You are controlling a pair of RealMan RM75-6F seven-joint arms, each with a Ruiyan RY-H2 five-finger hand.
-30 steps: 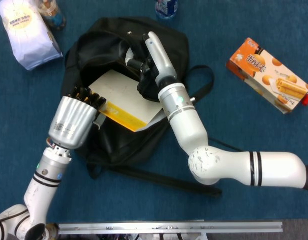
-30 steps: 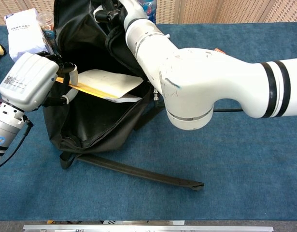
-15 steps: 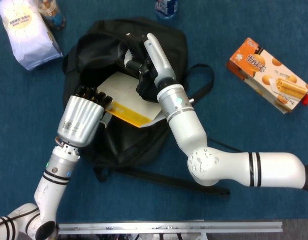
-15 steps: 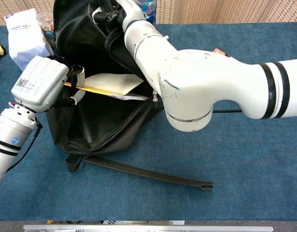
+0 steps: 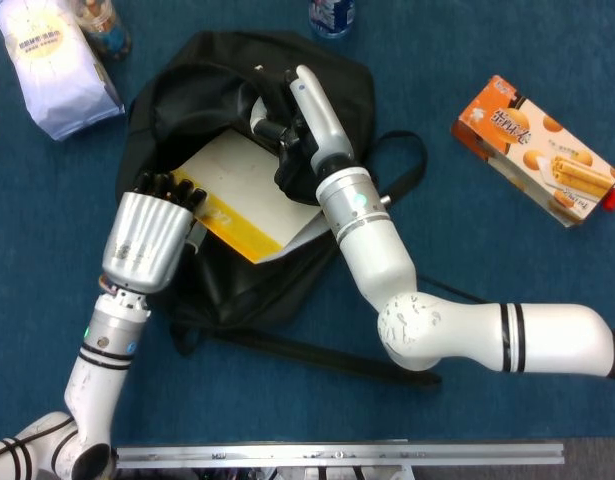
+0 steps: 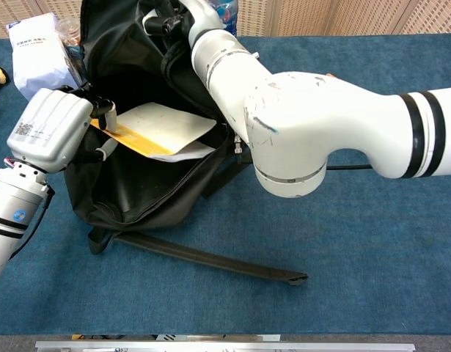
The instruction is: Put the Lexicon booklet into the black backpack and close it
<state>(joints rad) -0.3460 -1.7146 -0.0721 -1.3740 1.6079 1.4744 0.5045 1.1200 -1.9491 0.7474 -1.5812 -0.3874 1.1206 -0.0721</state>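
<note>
Left hand (image 5: 147,238) is opening, letting go of the near edge of the Lexicon booklet (image 5: 242,195) — compared with half a second ago it has moved a little to the left, and the booklet sits less deep, tilted across the mouth of the black backpack (image 5: 237,285). Right hand (image 5: 299,140), just beyond the booklet, clasps the bag's upper rim, holding it open. The booklet is in the bag — probably a release before the hand withdraws; zipper not yet touched.
</note>
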